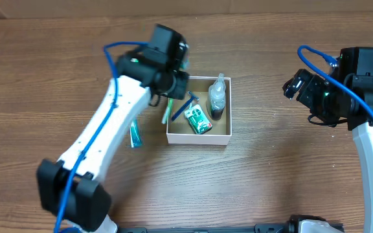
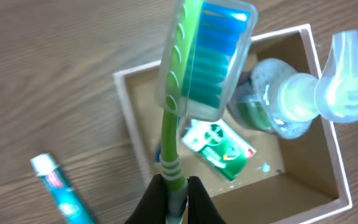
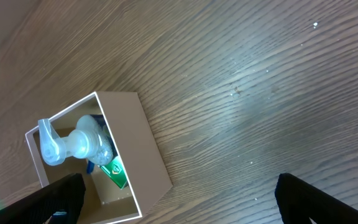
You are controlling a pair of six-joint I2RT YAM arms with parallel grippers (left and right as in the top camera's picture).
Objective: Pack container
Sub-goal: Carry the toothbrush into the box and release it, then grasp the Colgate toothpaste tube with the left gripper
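Note:
The container [image 1: 198, 138] is a square white-walled cardboard box with a brown inside, at the table's middle. In it stand a clear pump bottle [image 1: 218, 97], a green packet [image 1: 198, 120] and a blue item [image 1: 181, 107]. My left gripper [image 2: 178, 190] is shut on a green toothbrush [image 2: 173, 134] with a clear blue head cap, held above the box's left wall [image 2: 126, 106]. My right gripper [image 3: 179, 199] is open and empty, off to the right of the box [image 3: 145, 155].
A teal toothpaste tube [image 1: 135, 134] lies on the wood left of the box; it also shows in the left wrist view [image 2: 64, 193]. The left arm [image 1: 102, 129] slants across the table's left half. Blue cables loop over both arms.

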